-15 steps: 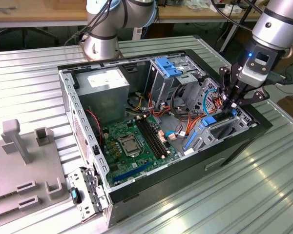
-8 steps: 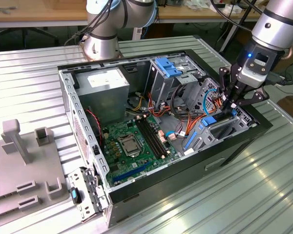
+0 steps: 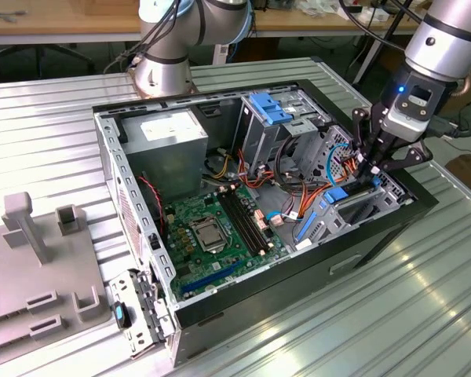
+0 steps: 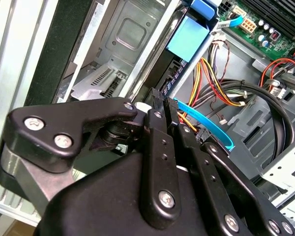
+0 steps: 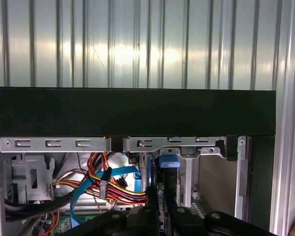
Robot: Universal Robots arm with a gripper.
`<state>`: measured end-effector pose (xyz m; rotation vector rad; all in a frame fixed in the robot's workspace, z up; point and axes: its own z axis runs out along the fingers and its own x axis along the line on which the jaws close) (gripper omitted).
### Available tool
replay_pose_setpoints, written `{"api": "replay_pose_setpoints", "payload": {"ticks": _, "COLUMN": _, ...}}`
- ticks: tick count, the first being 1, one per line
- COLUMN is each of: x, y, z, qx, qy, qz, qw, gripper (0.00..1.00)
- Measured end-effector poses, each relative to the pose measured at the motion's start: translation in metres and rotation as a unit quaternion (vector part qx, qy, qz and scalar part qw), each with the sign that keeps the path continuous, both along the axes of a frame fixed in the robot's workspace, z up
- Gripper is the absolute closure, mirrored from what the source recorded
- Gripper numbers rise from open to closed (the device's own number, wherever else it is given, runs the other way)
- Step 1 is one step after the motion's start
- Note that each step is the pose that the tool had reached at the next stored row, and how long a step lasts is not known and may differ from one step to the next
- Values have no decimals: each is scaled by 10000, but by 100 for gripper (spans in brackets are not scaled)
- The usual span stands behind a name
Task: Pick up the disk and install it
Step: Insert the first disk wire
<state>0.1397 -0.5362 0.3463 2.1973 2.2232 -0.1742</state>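
Shiny metal with long ridges makes the table (image 3: pixel 424 314), and a big open computer case (image 3: pixel 298 302) lies flat on it. Inside the case there is a green board (image 3: pixel 212 228), a grey power box (image 3: pixel 169 137) at the back, a tall metal cage (image 3: pixel 275 118) with blue tabs, and lots of red, orange and yellow wires (image 4: pixel 211 73). A grey holder (image 3: pixel 31 259) sits on the table at the exterior view's left, well away from the work. The robot's arm reaches down into the corner of the case at the exterior view's right, just beside the black wall. Its gripper (image 3: pixel 370 177) is at the top of the case there. In both wrist views the two black fingers (image 4: pixel 156 123) sit close together, with the thin end of the disk (image 4: pixel 173 73) between them, so the gripper looks like it is pinching the disk. The disk stands on its edge, not flat, with a bright blue rail at the far end. It points away from the gripper and goes down between the metal walls of the slot near the wires. So the picking-up part looks done: the disk is off the table and in the robot's grip. The putting-in part looks started but not finished, because the fingers have not let go. I cannot tell if the disk is pushed all the way into its place, since the fingers and metal walls hide the bottom.
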Motion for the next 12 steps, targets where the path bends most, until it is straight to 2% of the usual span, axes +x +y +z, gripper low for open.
{"api": "replay_pose_setpoints", "payload": {"ticks": 3, "x": 0, "y": 0, "z": 18, "qx": 0, "qy": 0, "qz": -3, "qw": 10000, "gripper": 84}}
{"api": "replay_pose_setpoints", "payload": {"ticks": 12, "x": 12, "y": 0, "z": 12, "qx": -5, "qy": -2, "qz": -99, "qw": 10000, "gripper": 84}}
